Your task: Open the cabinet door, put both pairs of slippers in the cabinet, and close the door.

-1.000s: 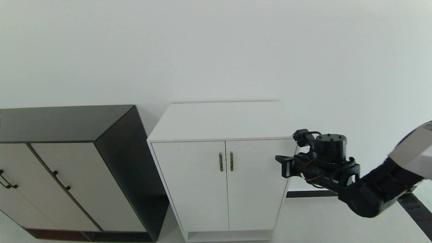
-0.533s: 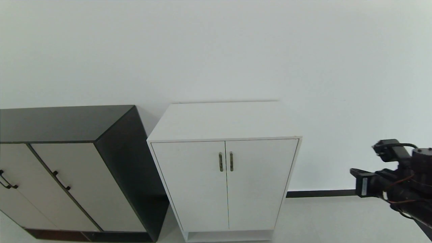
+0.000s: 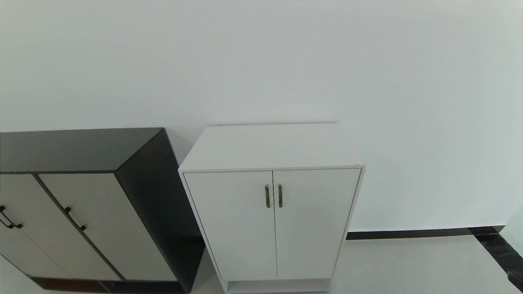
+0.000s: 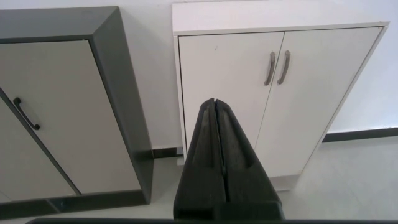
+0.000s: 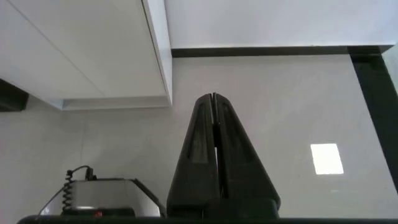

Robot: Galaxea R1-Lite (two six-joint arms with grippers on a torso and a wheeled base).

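Cabinets: two, side by side against a plain white wall (image 3: 261, 61).

- One white cabinet (image 3: 269, 147) stands upright on the floor (image 3: 408, 265), near the middle of the head view. It has two doors, a left door (image 3: 233, 224) and a right door (image 3: 310, 220). Both are closed and flush, meeting at a thin central seam.
- It has two metal handles. Both are upright and sit just beside each other, one on either side of the seam: left handle (image 3: 267, 196), right handle (image 3: 280, 195).
- One dark cabinet (image 3: 155, 196) stands just beside the white one, on the robot's left. It has three pale doors (image 3: 94, 228), all closed. They carry three black handles (image 3: 74, 218), one on each door.

Floor and wall: one black skirting strip (image 3: 408, 234) runs along the foot of the wall to the right of the white cabinet and turns forward at the far right.

End effectors: two.

- The left end effector (image 4: 214, 103) has both fingers pressed fully together and holds nothing. It hangs in front of the two cabinets, well apart from both, and points towards the lower part of the white cabinet.
- The right end effector (image 5: 214, 98) likewise has its fingers closed tight against each other and is empty. It hangs above bare floor, near the white cabinet's lower corner but not touching it.
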